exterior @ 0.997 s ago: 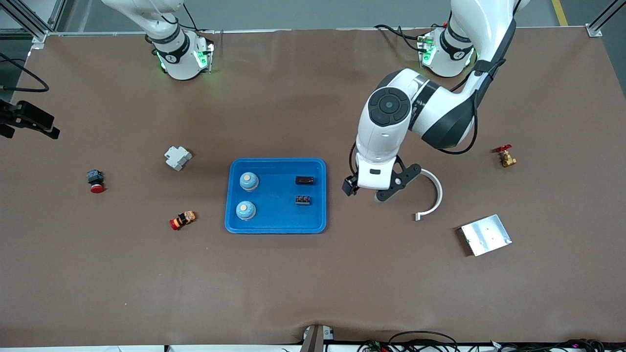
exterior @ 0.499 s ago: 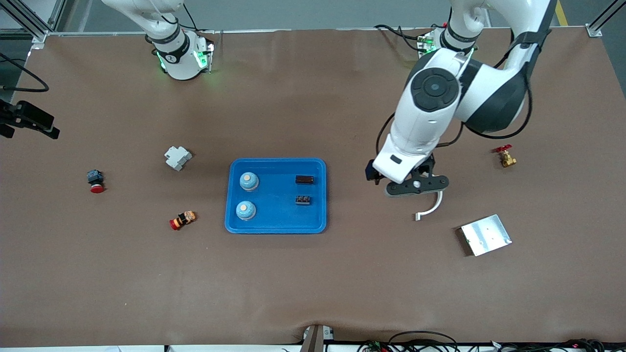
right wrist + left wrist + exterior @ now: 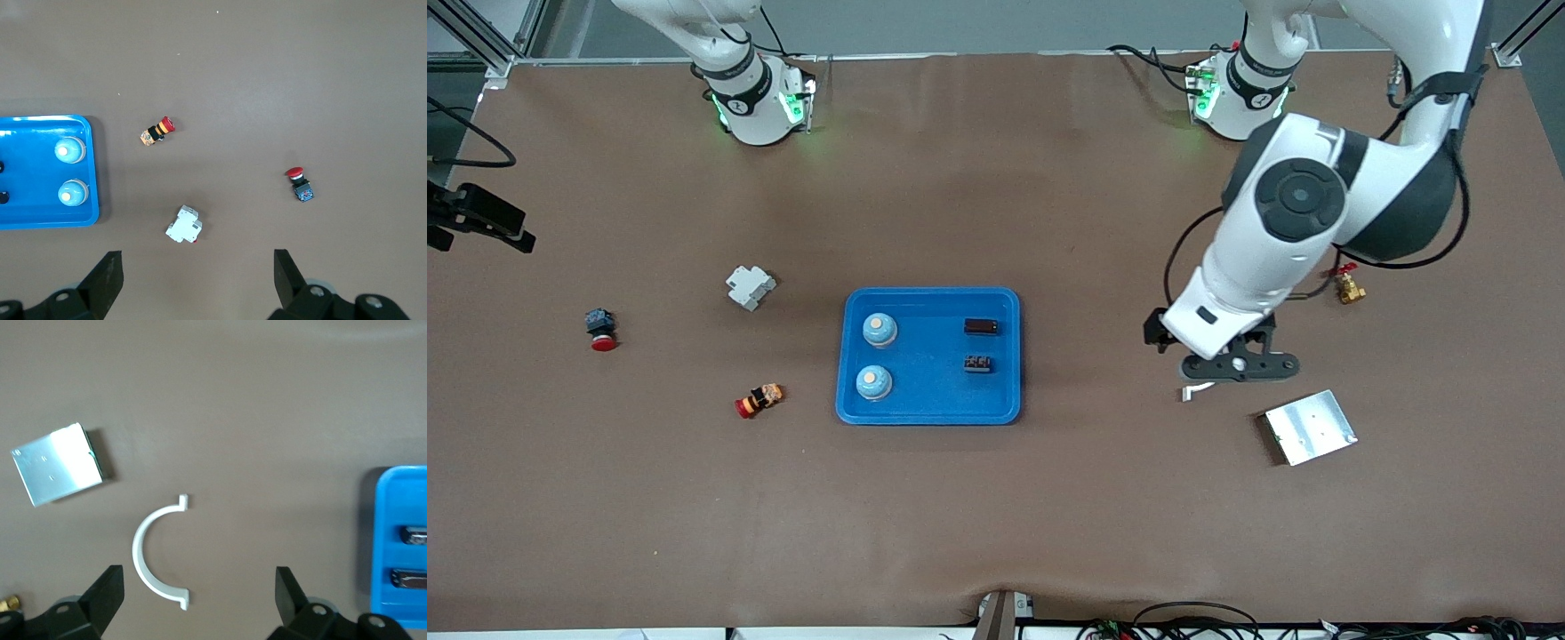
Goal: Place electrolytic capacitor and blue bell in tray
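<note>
Two blue bells [image 3: 879,330] and two dark parts sit in the blue tray [image 3: 927,412] on the brown table [image 3: 996,498]. Left wrist view: left gripper [image 3: 200,595] spread wide, empty, over a white half-ring [image 3: 155,555]. Right wrist view: right gripper [image 3: 199,275] wide, empty, waiting above the table.

One bright-blue tray [image 3: 927,411]. Two blue bells, one [image 3: 879,330] farther from the front camera and one [image 3: 873,382] nearer, both in the tray. Two small dark components, one [image 3: 980,327] and another [image 3: 978,363], also in the tray. Two red-capped push buttons on the desk: one with a dark body [image 3: 599,328], one with a yellow and black body [image 3: 759,400]. One white circuit breaker [image 3: 749,287]. One white curved half-ring clamp [image 3: 158,551]. One silver metal plate [image 3: 1310,427]. One brass valve with a red handle [image 3: 1346,284].
</note>
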Robot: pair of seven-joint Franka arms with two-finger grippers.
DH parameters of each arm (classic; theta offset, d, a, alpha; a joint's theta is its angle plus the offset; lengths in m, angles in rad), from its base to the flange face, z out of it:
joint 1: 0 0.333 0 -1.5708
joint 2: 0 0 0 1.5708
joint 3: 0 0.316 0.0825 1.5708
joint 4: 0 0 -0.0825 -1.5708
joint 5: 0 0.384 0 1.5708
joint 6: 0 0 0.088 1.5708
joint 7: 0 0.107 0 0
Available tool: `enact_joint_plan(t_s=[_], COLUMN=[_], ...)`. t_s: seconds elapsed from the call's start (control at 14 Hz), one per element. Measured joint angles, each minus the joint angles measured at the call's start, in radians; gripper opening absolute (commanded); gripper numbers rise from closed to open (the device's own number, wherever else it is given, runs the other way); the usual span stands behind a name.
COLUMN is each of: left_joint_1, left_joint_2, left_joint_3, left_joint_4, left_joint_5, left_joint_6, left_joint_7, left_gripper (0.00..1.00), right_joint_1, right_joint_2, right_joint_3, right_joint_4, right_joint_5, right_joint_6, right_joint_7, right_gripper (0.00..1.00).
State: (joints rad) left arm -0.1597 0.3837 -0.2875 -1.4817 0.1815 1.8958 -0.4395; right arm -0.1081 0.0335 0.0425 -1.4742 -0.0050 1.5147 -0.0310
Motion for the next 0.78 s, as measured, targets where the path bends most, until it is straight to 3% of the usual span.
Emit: enact_joint_plan(t_s=[0.78], left_joint_1=[0.151], left_joint_2=[-0.061], left_joint_3=[-0.003], left_joint_4=[0.003], left_joint_5=[-0.085], left_joint_6=[0.028], left_joint_7=[0.138], left_gripper=[1.0], right_joint_1=[-0.005], right_joint_2=[0.0], right_joint_3=[-0.004], right_joint_4=[0.0], right_joint_5=[0.0], right_joint_6=[-0.039], right_joint_7=[0.0], right_gripper=[1.0])
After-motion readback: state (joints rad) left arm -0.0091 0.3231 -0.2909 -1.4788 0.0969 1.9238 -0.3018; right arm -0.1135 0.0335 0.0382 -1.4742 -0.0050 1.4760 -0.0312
